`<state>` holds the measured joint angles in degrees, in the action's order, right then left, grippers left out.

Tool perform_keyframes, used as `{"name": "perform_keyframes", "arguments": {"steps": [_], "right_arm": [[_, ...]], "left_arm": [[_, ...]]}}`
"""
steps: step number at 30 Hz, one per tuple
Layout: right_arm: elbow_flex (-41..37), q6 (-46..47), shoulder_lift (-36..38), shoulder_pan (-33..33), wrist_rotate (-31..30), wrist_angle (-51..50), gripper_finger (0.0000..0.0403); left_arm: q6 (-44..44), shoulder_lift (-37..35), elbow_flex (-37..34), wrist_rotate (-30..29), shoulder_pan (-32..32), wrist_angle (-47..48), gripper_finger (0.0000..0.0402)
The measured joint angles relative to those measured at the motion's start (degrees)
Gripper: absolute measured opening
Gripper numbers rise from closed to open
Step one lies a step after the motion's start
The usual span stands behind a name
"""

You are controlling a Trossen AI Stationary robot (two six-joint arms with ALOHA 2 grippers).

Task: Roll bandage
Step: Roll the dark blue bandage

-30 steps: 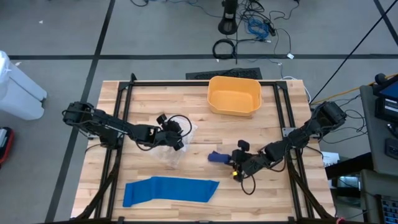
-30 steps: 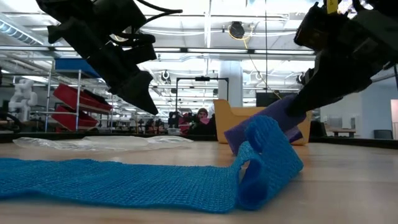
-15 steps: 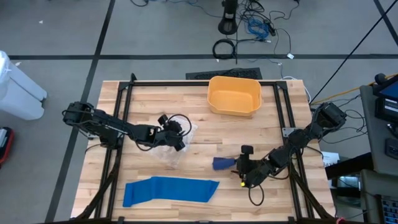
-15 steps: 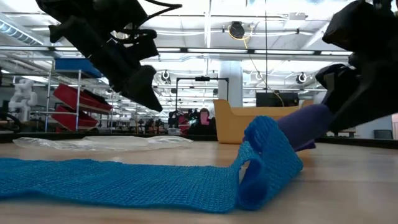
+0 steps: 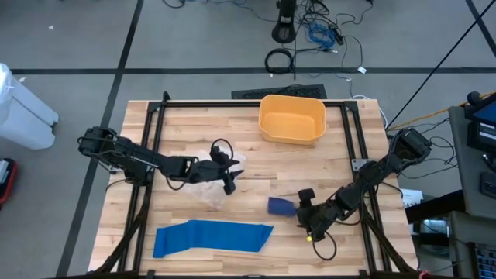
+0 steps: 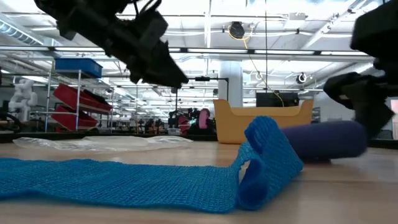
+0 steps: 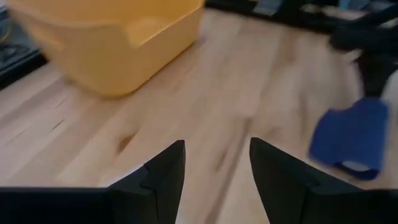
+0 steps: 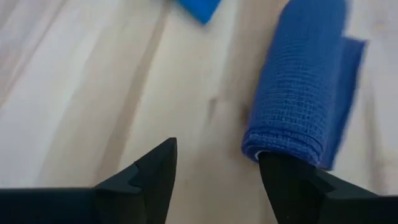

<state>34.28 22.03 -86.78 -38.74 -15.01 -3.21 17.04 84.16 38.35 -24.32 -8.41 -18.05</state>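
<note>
A dark blue rolled bandage (image 5: 279, 205) lies on its side on the table right of centre; it also shows in the right wrist view (image 8: 305, 81) and the low view (image 6: 323, 140). My right gripper (image 5: 297, 209) is open, right behind the roll's end (image 8: 283, 149). A light blue bandage strip (image 5: 213, 236) lies flat near the front edge, its right end curled up in a loop (image 6: 267, 162). My left gripper (image 5: 229, 181) is open and empty above the table's middle, over a clear plastic bag (image 5: 217, 190). My right gripper stands open and low at the dark blue roll's near end (image 8: 283, 149), pointing toward the table's left. One fingertip (image 8: 280, 171) shows right against that end; whether it touches, I cannot tell. The roll lies level on the table.
A yellow bin (image 5: 292, 118) stands at the table's far middle and shows in the left wrist view (image 7: 106, 43). The clear plastic bag lies flat left of centre (image 6: 99, 142). Black frame rails (image 5: 147, 155) run along both sides of the table.
My right gripper has gone down and toward the near edge with the dark blue roll, laid it level on the table and let it go; the roll was tilted and lifted before. My left gripper has moved a little toward the table's right and turned.
</note>
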Motion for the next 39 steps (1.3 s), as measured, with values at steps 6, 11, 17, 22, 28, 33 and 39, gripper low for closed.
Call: {"name": "perform_keyframes", "arguments": {"steps": [6, 11, 17, 22, 28, 33, 39], "right_arm": [[0.00, 2.64, 0.00, -1.68, 0.49, -4.26, 0.0206], [0.08, 4.65, 0.00, -2.23, 1.94, -6.00, 0.0206], [3.42, 7.31, -0.02, -2.26, 4.32, -14.11, 0.0206], [8.33, 7.56, -0.02, -2.26, 5.12, -22.75, 0.0206], [12.17, 5.43, 0.17, -2.25, 1.25, -19.42, 0.0191], [10.08, 2.73, 0.18, -1.87, -8.51, -4.29, 0.0119], [1.78, 6.81, 0.03, -1.64, -21.22, 10.88, 0.0009]], "left_arm": [[-2.16, 0.00, 0.00, 0.24, -1.86, -2.13, 0.0185], [-2.37, 0.00, 0.00, 0.24, -2.51, -2.13, 0.0185], [-2.64, 0.02, -0.23, -0.68, -2.13, -1.89, 0.0185], [-2.60, 0.02, -0.24, -0.81, -1.74, -1.89, 0.0185], [-2.67, 0.02, -0.24, -0.81, -1.78, -1.93, 0.0185], [-2.61, 0.02, -0.26, -0.83, -1.76, -1.91, 0.0185], [-2.56, 0.04, -0.26, -0.81, -2.30, -1.83, 0.0185]]}}
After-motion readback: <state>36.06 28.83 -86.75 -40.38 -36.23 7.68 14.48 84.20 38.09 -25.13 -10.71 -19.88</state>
